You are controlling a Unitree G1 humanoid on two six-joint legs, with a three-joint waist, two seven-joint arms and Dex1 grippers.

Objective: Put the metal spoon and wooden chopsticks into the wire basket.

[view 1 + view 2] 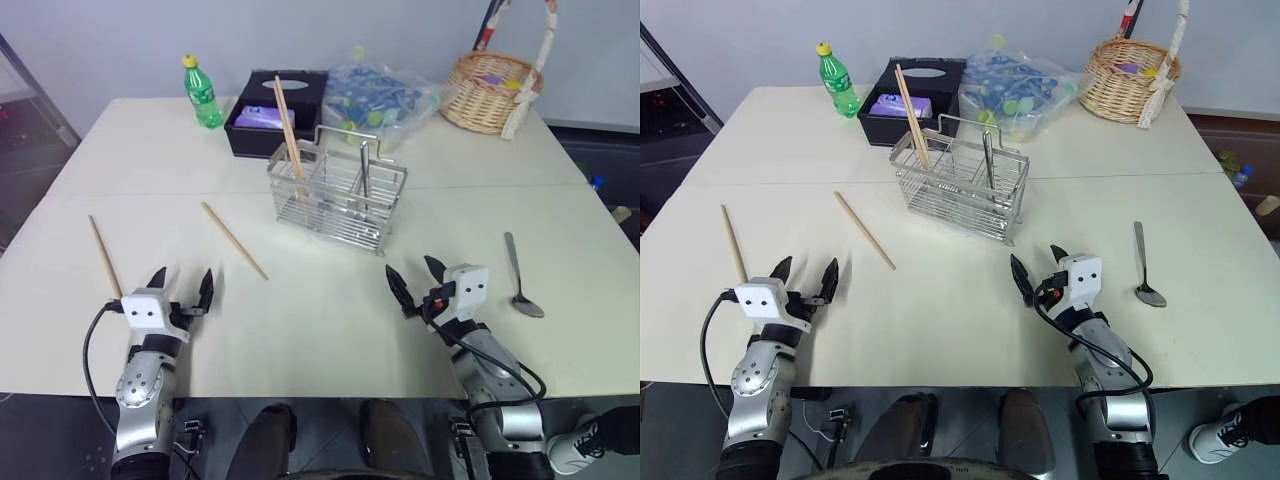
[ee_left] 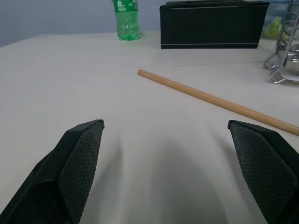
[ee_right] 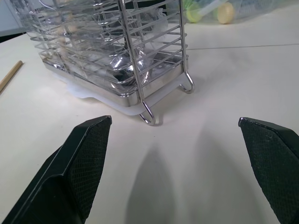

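The wire basket [image 1: 338, 196] stands mid-table with two wooden chopsticks [image 1: 289, 128] leaning upright in its left compartment. Two more chopsticks lie flat on the table: one [image 1: 234, 240] left of the basket, another [image 1: 104, 256] near the left edge. The metal spoon [image 1: 519, 278] lies on the table at the right, bowl toward me. My left gripper [image 1: 182, 281] hovers open over the near left table, just right of the leftmost chopstick. My right gripper [image 1: 418, 280] is open in front of the basket, left of the spoon, nothing between its fingers.
At the back stand a green bottle [image 1: 203, 93], a black box [image 1: 270, 111], a clear bag of coloured items [image 1: 378, 98] and a round wicker basket [image 1: 492, 90]. A seam crosses the table behind the wire basket.
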